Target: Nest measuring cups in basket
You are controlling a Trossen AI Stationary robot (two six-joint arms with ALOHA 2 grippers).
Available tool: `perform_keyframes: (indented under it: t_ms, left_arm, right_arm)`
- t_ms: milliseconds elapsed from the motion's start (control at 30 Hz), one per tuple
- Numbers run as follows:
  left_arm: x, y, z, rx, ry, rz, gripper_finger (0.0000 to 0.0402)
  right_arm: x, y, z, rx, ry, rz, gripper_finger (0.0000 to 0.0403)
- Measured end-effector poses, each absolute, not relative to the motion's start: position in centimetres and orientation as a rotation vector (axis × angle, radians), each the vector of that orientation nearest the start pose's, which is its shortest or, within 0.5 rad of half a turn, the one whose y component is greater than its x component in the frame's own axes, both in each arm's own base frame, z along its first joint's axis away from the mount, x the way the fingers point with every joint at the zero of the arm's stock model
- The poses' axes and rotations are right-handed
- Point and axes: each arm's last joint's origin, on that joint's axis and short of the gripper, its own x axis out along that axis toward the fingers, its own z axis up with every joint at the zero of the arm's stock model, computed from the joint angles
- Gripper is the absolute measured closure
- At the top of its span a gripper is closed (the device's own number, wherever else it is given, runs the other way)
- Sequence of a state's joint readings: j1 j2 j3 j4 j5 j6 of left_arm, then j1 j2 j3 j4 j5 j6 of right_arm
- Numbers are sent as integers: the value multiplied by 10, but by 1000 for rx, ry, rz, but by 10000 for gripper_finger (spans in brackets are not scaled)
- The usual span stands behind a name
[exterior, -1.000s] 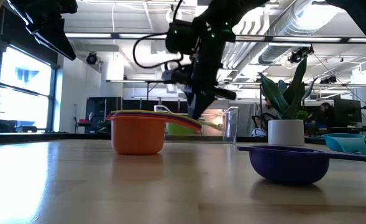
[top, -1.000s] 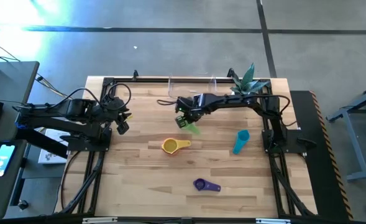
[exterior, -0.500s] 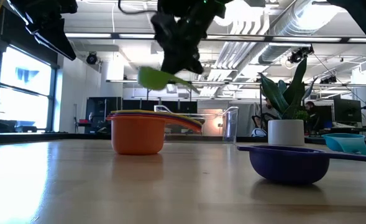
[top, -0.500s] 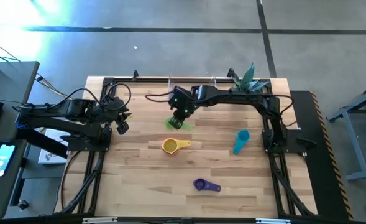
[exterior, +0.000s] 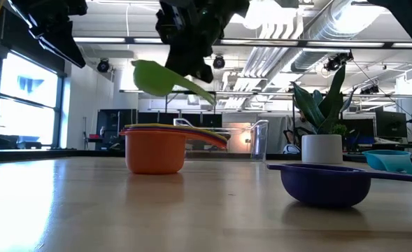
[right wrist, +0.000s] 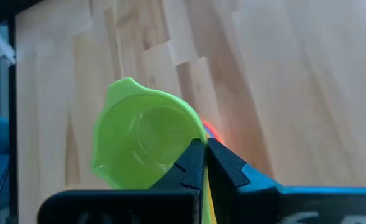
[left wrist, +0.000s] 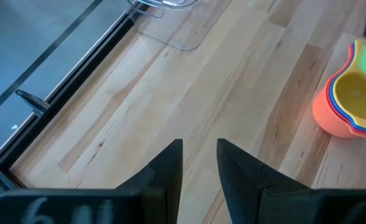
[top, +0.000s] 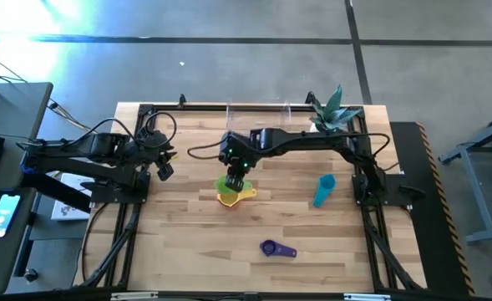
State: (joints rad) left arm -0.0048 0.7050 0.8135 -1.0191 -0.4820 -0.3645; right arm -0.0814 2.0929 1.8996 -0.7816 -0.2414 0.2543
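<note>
My right gripper [top: 233, 170] is shut on the green cup [top: 227, 185] [exterior: 157, 75] and hangs it over a nested stack of cups, orange outside and yellow inside [top: 234, 197] [exterior: 154, 150], which stands on the table. The light blue cup [top: 323, 191] lies toward the table's right. The purple cup [top: 276, 248] [exterior: 324, 183] sits toward the near edge. The clear basket [top: 254, 112] stands at the far edge. My left gripper [left wrist: 199, 163] waits, open, at the table's left [top: 164, 165]. My right gripper pinches the green cup's handle [right wrist: 198, 138] between its two fingers, right beside the bowl's rim. The fingers come from above, slanting down. The cup is lifted clear and tilted, its bowl [exterior: 153, 77] toward the table's left, above the stack.
A small white pot with a green plant [top: 332, 111] [exterior: 321, 148] stands at the far right corner beside the basket. Black frame rails run along the table's edges. Bare wood lies between the stack and the left arm.
My right gripper has carried the green cup from beside the basket toward the table's near and left edges, rising as it went. It now hangs over the stack. The cup has stayed in the shut fingers throughout.
</note>
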Motion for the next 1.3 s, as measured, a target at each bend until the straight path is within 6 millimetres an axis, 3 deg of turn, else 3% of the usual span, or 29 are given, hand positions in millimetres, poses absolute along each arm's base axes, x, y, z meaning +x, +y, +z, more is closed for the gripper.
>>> perform_keyframes:
  t_ms: [267,633,1300]
  left_arm:
    - [116,13,286,-111,801,596,312]
    - [117,13,286,-112,807,592,312]
    - [117,13,286,-112,807,590,312]
  right_arm:
    - [464,-11,248,321,1019,93,403]
    - [466,-9,226,253,1107,57,403]
    - [467,-9,227,202,1084,121,403]
